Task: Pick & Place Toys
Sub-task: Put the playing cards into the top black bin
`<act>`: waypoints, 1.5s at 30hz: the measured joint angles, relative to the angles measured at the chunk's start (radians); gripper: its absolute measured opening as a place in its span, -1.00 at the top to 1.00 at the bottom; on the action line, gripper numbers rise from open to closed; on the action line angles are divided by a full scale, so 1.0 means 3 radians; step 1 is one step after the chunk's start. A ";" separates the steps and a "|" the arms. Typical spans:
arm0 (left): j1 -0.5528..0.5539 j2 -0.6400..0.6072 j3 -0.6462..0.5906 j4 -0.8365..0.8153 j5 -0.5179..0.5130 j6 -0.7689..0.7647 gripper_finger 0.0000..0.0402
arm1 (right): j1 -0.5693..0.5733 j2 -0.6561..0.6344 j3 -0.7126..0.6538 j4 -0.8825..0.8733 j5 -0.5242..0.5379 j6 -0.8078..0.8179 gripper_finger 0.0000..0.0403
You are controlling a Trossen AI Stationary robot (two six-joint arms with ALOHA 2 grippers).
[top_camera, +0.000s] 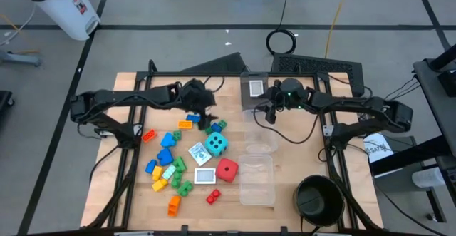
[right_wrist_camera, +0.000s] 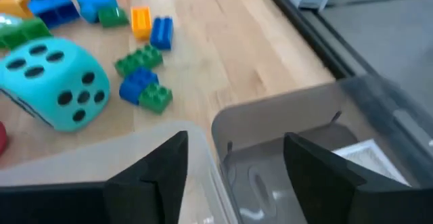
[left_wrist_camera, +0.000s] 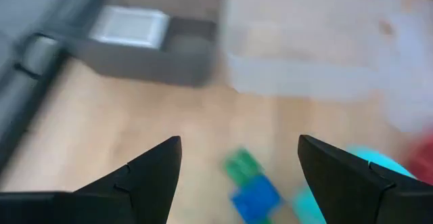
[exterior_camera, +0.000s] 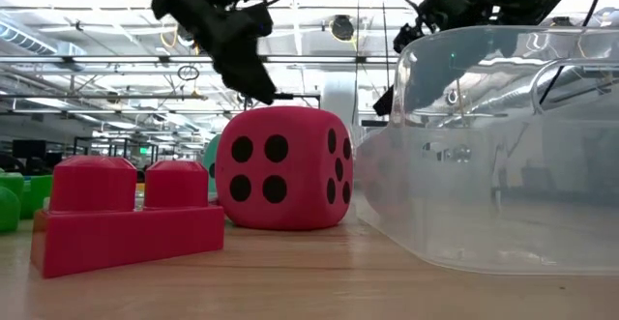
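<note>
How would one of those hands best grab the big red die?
Probably from straight above, closing on two opposite flat side faces of the red die. It sits flat on the table, its top is clear, but a card and clear box crowd two sides.

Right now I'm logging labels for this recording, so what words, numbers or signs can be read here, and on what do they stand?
No words read clearly.
Red die: no digits, four black dots on the face toward the low camera.
White bin: red label, too small to read.
Paper sheet right of the table: dark print, too blurred to read.
White cards: pictures only, any print too small.
</note>
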 joint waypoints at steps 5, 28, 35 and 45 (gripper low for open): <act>-0.0218 0.0006 -0.0003 -0.0789 0.0472 0.0103 -0.48 | 0.0047 -0.0018 0.0000 -0.0010 0.0000 -0.0017 -0.17; -0.1058 0.0161 -0.1183 0.0379 -0.0007 0.0539 -0.48 | 0.0170 -0.0017 0.0000 0.0055 -0.0001 -0.0201 -0.11; -0.1054 0.0155 -0.1239 0.0318 -0.0560 -0.0162 -0.48 | 0.0170 -0.0017 0.0000 0.0055 0.0000 -0.0202 -0.09; -0.0888 0.0098 -0.1117 -0.0107 -0.0754 -0.0726 -0.48 | 0.0170 -0.0017 0.0000 0.0082 0.0000 -0.0202 -0.08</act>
